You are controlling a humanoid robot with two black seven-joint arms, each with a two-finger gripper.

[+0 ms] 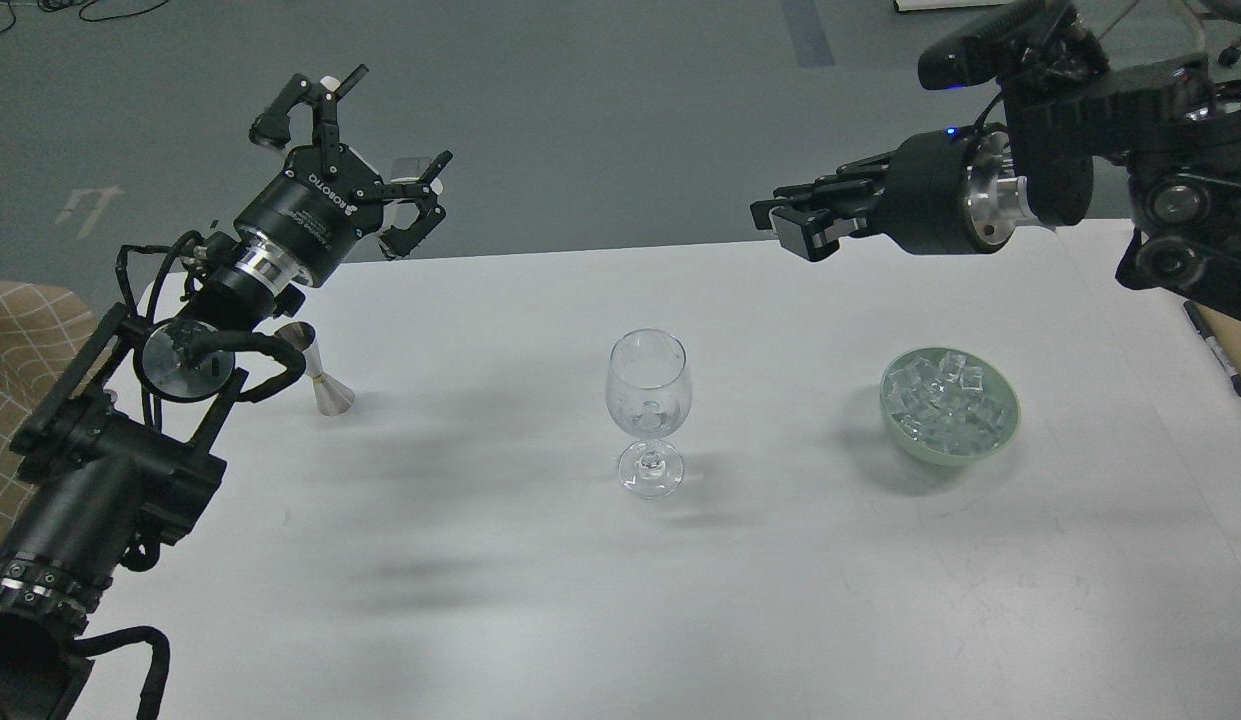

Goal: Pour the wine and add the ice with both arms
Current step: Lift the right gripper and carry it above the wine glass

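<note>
Right hand is seen with fingers drawn narrow; any cube held cannot be told. Left hand is spread wide, empty. Ice is judged slick, hard and light, best pinched across flat faces.

Both arms raised, hands apart

The left hand is held high at the far left, its fingers spread wide and nothing between them. The right hand is extended leftward, level, its fingers drawn close together; whether anything is gripped cannot be told.
</note>
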